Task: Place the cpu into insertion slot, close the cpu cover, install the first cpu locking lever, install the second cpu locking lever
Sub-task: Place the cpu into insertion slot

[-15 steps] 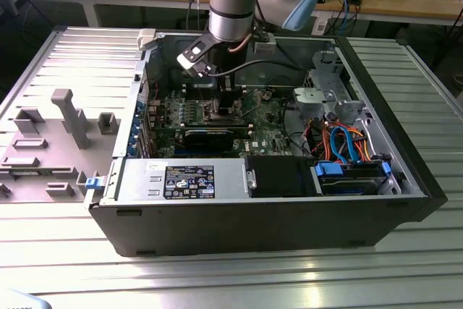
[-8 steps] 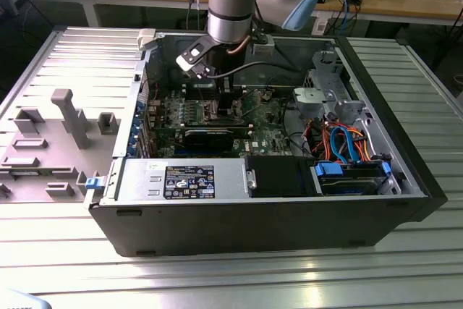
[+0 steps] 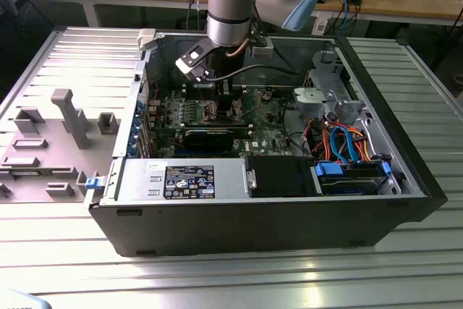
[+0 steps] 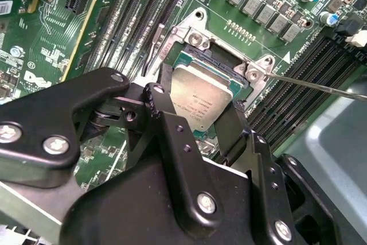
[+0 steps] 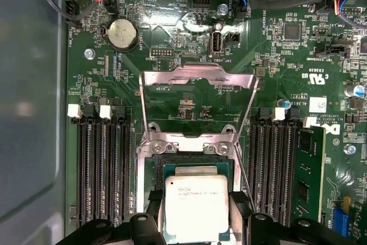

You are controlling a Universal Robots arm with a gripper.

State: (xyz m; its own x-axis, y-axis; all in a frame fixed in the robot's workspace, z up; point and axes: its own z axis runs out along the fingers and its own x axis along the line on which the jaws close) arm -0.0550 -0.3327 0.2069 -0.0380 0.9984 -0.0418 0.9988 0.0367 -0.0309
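The cpu is held just above the insertion slot with its pale metal face up. I judge it is not yet seated, because in the first wrist view it spreads wider than the slot's opening. The black fingers are clenched on two opposite edges of it. In the second wrist view one finger stands at each side, and both touch the chip.

Just beyond the slot, the cpu cover stands opened up, apart from the chip. A thin metal rod, which I take for one locking lever, runs away from a corner of the slot and is not latched. Long memory slots lie on both sides, near the fingers.

In the exterior view the arm reaches down into the open computer case. Counting from the wrist, the labelled power box lies at six o'clock and the drive cage with blue cables at four o'clock. A grey panel rests on the ribbed table at nine o'clock.

The danger, I think, is a skewed release. If the chip goes down tilted or shifted, it can bend the fine contacts below. The open cover could also drop onto the fingers if the board is shaken.
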